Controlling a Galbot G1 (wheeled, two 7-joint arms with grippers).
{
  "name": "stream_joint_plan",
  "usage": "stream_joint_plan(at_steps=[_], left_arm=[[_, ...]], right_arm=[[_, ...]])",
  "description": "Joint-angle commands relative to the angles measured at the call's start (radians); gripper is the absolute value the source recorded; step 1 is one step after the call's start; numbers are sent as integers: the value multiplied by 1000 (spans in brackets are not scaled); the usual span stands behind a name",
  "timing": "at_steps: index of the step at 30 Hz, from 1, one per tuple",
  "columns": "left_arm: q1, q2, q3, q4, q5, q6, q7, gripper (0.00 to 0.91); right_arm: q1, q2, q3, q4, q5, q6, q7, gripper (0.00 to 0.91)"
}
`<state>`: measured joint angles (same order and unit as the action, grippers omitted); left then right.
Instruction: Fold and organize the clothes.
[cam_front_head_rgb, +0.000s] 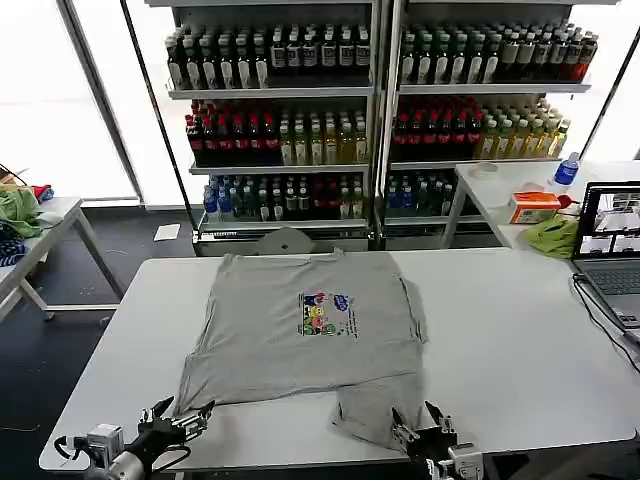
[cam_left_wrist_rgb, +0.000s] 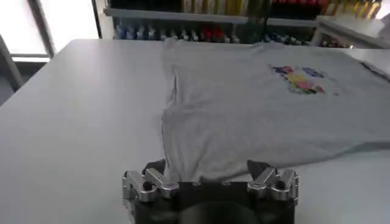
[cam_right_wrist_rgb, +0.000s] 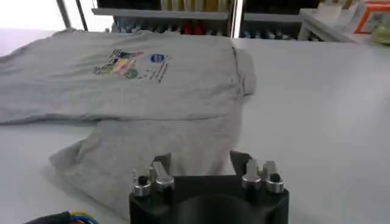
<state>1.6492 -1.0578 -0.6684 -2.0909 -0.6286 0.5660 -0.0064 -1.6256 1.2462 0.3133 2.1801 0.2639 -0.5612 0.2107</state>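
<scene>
Head view: grey shirt (cam_front_head_rgb: 300, 330) spread on table (cam_front_head_rgb: 520, 340); left end effector (cam_front_head_rgb: 178, 422) and right end effector (cam_front_head_rgb: 425, 425) released.

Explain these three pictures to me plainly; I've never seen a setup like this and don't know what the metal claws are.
This is a two-armed robot standing at a white table. The wide picture comes from a camera on its head, looking forward and down. The other two come from cameras on its wrists, each looking out past its own claw.

The claws are grippers, the robot's hands. The left gripper sits at the table's near edge by the bottom corner of a grey shirt. The right gripper sits at the near edge too, by a part of the shirt that sticks out toward the robot. Both are open and hold nothing.

The shirt lies spread on the table, print facing up. At the table's right edge is a laptop. Behind stand shelves of bottles.
</scene>
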Motion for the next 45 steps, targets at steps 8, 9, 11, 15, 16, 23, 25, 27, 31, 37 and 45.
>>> stream_joint_plan(at_steps=[8, 9, 11, 15, 16, 23, 25, 27, 31, 37, 45], left_arm=[[-36, 10, 24, 71, -53, 12, 4, 10], [-37, 9, 29, 74, -53, 12, 4, 10], [-41, 6, 35, 79, -52, 12, 4, 10], [-46, 2, 43, 81, -56, 12, 10, 10], [-46, 1, 43, 79, -57, 11, 11, 10], [-33, -17, 46, 63, -57, 8, 5, 10], [-25, -23, 43, 52, -58, 0, 1, 10], [-17, -30, 34, 42, -58, -14, -1, 10], [3, -42, 5, 13, -58, -31, -1, 10], [91, -62, -34, -60, -71, -34, -2, 10], [221, -94, -77, -178, -35, -13, -21, 10]], right_arm=[[-2, 4, -20, -16, 24, -17, 5, 0], [-2, 4, -19, -18, 28, -17, 5, 0], [-5, 5, -17, -16, 30, -16, 5, 0], [-12, 5, -12, -1, 34, -14, 2, 0], [-13, 5, -10, 2, 34, -13, 1, 0], [-29, -8, 16, 9, 50, 47, -30, 0], [-40, -18, 22, 6, 51, 106, -56, 0], [-56, -28, 32, 7, 54, 157, -76, 0], [-82, -41, 44, 22, 81, 218, -100, 0], [-188, -55, 83, 71, 90, 289, -129, 0], [-316, -81, 104, 129, 76, 305, -122, 0]])
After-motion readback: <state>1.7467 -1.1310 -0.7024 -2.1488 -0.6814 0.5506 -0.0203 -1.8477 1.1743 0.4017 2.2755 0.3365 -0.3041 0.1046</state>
